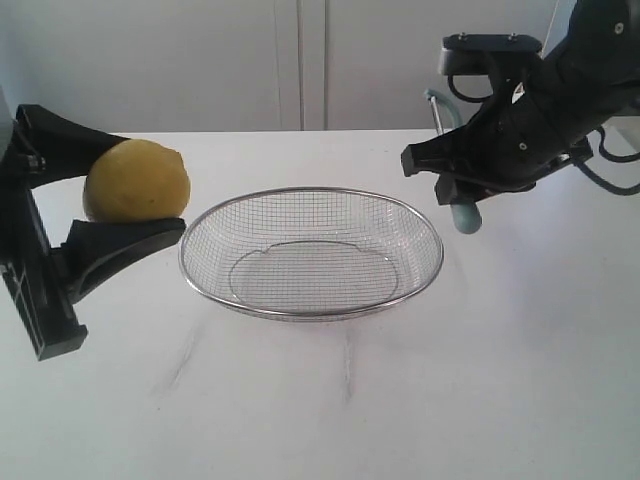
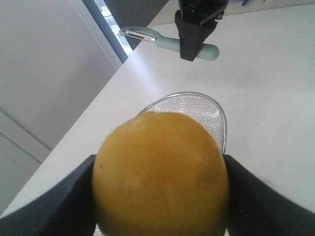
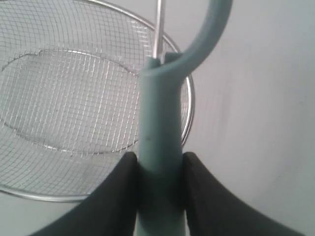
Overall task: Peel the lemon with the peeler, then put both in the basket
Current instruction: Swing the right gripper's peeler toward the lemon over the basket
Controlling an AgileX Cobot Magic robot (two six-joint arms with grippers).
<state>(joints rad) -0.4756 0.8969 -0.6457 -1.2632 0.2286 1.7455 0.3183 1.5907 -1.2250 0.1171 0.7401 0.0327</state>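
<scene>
A smooth white table (image 1: 500, 380) carries a shallow oval basket (image 1: 310, 314) of silver wire mesh. Left of it, the left gripper (image 1: 148, 188) clamps the round yellow lemon (image 1: 130, 175) above the table; the right gripper (image 3: 158, 164) pinches the peeler (image 3: 157, 108) by its slim teal handle, raised beside the basket's right rim

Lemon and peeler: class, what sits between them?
The basket stands between the held lemon and the held peeler; the exterior view shows it.
</scene>
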